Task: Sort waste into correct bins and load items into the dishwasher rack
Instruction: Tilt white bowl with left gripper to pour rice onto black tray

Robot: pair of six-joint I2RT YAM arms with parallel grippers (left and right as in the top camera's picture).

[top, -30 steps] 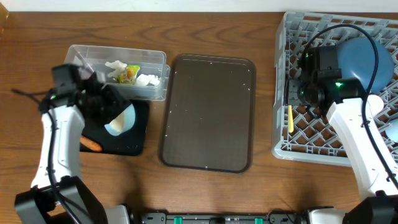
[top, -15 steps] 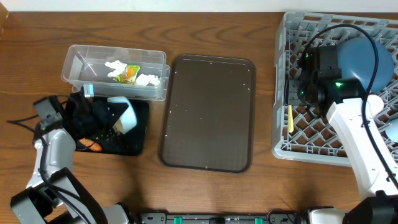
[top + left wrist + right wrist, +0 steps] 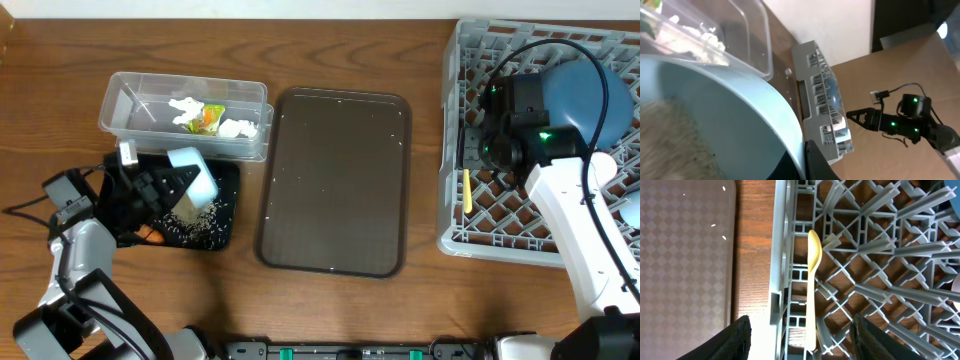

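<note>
Left jaws (image 3: 168,187): closed on the rim of the light blue bowl (image 3: 196,178); in the left wrist view one dark finger (image 3: 816,161) presses against the rim.
Bowl: tilted on its side above the black tray (image 3: 226,172), with the opening turned down towards it.
Rice grains (image 3: 196,226): scattered on the black tray, at 6 o'clock from the bowl.
Carrot stick (image 3: 150,236): on the black tray, partly hidden under the left arm.
Clear tub (image 3: 130,92): on the bench at 12 o'clock from the black tray, touching it or just beside it. It holds white tissue bits (image 3: 236,128) and the wrapper (image 3: 207,117).
Brown serving tray (image 3: 336,180): in the middle of the bench, between the bins and the rack.
Dishwasher rack (image 3: 452,150): at 3 o'clock from the brown tray.
Yellow spoon (image 3: 811,287): lies flat between the pegs, beside the rack wall nearest the brown tray.
Dark blue plate (image 3: 592,88): in the rack, behind the right arm.
Right jaws (image 3: 800,327): part open, holding nothing, directly above the spoon.
</note>
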